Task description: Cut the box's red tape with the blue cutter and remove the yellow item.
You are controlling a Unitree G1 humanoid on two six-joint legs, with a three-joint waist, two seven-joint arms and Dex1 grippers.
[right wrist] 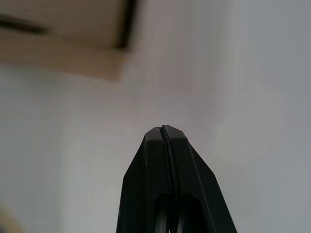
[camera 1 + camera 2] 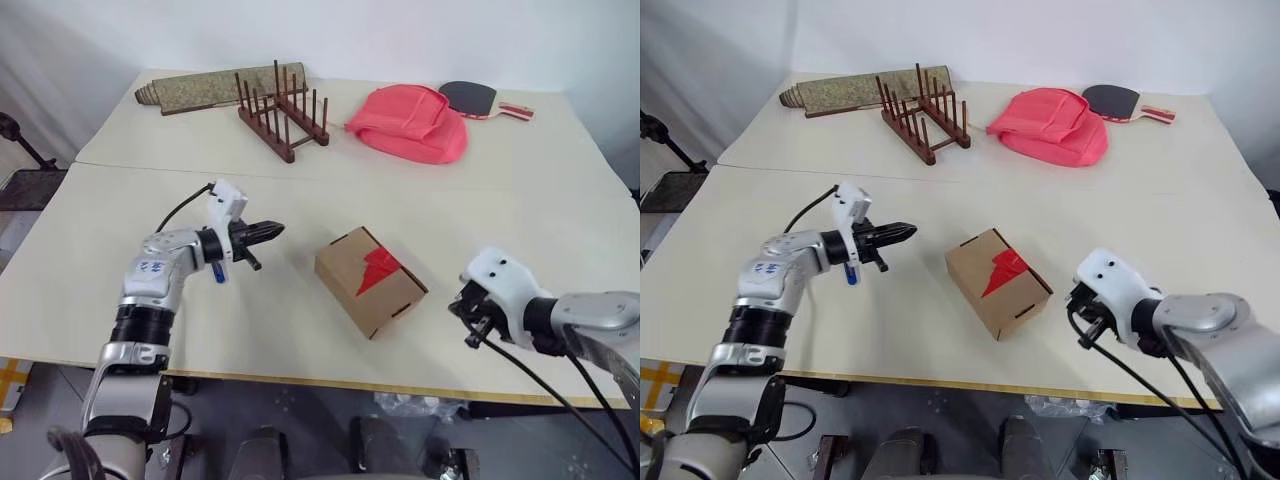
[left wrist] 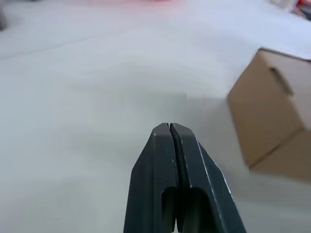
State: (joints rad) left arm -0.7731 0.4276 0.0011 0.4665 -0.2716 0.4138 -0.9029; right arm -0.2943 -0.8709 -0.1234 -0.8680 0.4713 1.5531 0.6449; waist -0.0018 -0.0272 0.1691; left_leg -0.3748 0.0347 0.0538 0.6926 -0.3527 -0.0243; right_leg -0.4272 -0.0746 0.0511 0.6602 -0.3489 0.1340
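The brown box lies closed mid-table, a ragged strip of red tape across its top. My left gripper hovers left of the box, pointing at it, shut with nothing between its fingers; the left wrist view has the box off to one side. A short blue piece, likely the blue cutter, pokes out under the left hand; I cannot tell whether it lies on the table. My right gripper is shut and empty near the front edge, right of the box. The yellow item is out of view.
At the back of the table stand a wooden rack, a rolled mat, a pink-red fabric bag and a table-tennis paddle. The table's front edge runs close under the right hand.
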